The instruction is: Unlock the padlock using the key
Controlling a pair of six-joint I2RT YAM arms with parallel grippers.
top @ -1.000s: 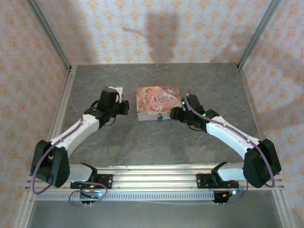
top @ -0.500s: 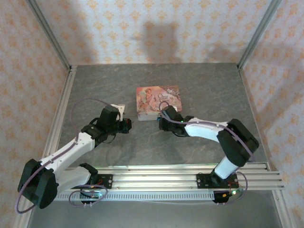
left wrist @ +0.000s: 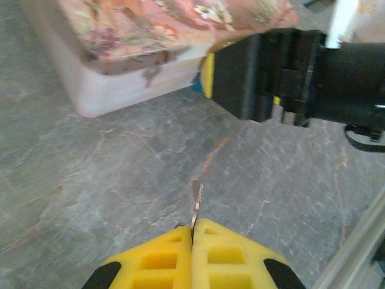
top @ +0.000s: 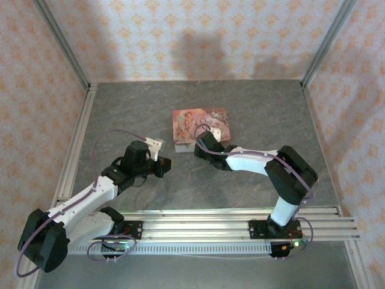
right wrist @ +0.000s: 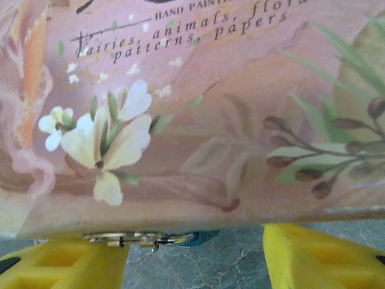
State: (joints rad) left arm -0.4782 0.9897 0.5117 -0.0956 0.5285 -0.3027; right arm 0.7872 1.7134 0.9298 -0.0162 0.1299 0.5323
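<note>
The pink picture-printed box [top: 207, 119] sits mid-table. A sliver of the blue padlock [right wrist: 195, 238] hangs from the metal hasp under the box's front edge [right wrist: 210, 180]. My right gripper [right wrist: 192, 265] is open, its yellow fingers [right wrist: 313, 262] standing either side of the padlock without pinching it. Seen from above, the right gripper [top: 198, 146] covers the box's front edge. In the left wrist view the padlock [left wrist: 197, 86] peeks out beside the right arm's yellow finger [left wrist: 207, 73]. My left gripper [left wrist: 192, 227] is shut on the thin silvery key [left wrist: 198, 203], whose tip points toward the box [left wrist: 120, 66].
Grey stone-pattern tabletop [top: 258, 114] spreads around the box. An aluminium rail [top: 198, 220] runs along the near edge, and patterned walls with metal posts [top: 78, 138] close in the sides and back. The right arm's black wrist [left wrist: 325, 78] hangs beside the box front.
The right gripper has swung left onto the box's front edge, over the padlock. The left gripper with the key has drawn back toward the near side, away from the box.
</note>
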